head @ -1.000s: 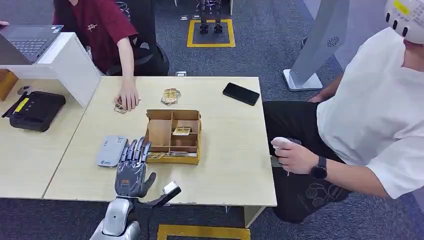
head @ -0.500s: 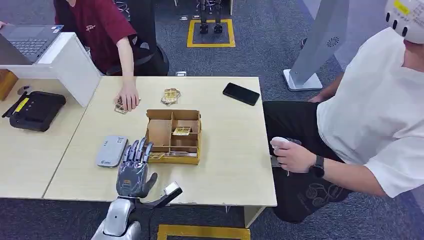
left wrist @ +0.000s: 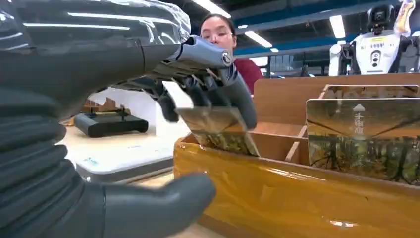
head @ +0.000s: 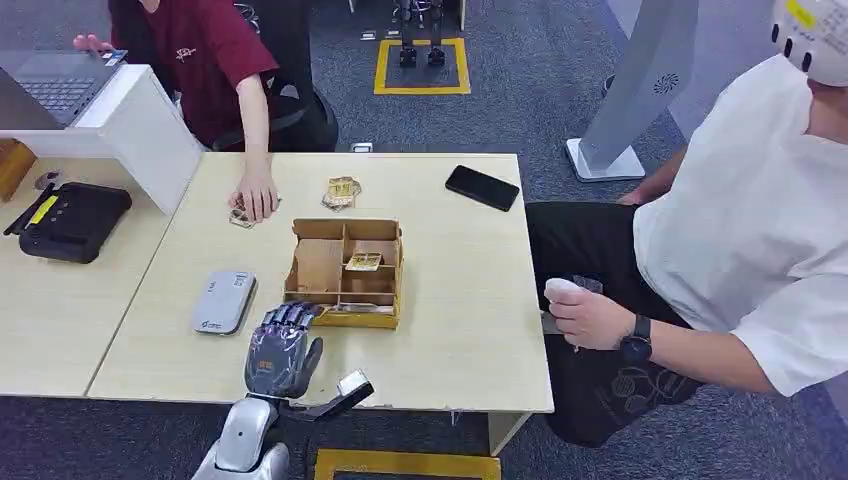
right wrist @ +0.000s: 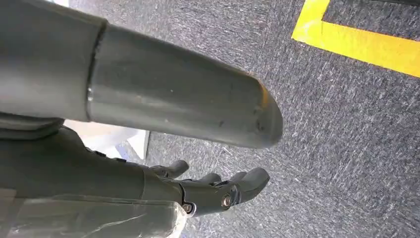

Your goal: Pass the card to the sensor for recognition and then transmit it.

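Card (left wrist: 220, 130) under curled left hand (head: 283, 352) fingertips at box (head: 372, 318) edge

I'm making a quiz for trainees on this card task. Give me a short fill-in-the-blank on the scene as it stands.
1. The left hand reaches into the wooden ____.
2. The grey sensor lies to the ____ of the box.
3. The black phone lies on the ____.

Missing words: box; left; table
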Available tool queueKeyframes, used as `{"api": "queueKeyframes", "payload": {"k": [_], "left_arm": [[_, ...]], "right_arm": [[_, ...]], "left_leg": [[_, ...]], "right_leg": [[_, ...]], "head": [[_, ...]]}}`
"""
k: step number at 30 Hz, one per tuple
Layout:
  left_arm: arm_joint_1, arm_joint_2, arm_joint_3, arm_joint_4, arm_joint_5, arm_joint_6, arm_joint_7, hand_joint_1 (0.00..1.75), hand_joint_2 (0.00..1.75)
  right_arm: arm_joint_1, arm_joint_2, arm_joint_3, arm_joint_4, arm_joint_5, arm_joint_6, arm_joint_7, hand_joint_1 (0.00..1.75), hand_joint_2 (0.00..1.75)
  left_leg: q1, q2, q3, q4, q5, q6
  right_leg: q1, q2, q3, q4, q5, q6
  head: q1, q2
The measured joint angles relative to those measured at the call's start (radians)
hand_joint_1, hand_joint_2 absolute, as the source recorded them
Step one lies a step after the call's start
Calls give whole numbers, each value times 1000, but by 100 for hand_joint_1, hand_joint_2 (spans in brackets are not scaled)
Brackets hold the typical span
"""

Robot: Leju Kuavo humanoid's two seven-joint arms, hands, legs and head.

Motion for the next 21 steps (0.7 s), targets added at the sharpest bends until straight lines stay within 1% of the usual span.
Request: {"api": "queueKeyframes", "payload": {"k": [4, 9, 14, 21], "left_arm": [[-3, -15, 38, 2, 2, 0, -54, 175, 175], [-17, -34, 92, 2, 17, 0, -102, 175, 175], [-17, -50, 129, 3, 17, 0, -130, 175, 175], [-16, -66, 152, 6, 21, 0, -153, 175, 175]], "right_arm": [[0, 0, 0, 0, 1, -1, -2, 0, 0], [0, 0, 1, 0, 4, 0, -11, 0, 0], [0, 0, 2, 0, 6, 0, -13, 0, 0], [0, 0, 3, 0, 6, 0, -18, 0, 0]], "left_leg": [[0, 0, 0, 0, 0, 0], [0, 0, 1, 0, 0, 0], [0, 0, 1, 0, 0, 0], [0, 0, 1, 0, 0, 0]], "right_leg": [[0, 0, 0, 0, 0, 0], [0, 0, 1, 0, 0, 0], [0, 0, 1, 0, 0, 0], [0, 0, 1, 0, 0, 0]], "head": [[0, 0], [0, 0], [0, 0], [0, 0]]}}
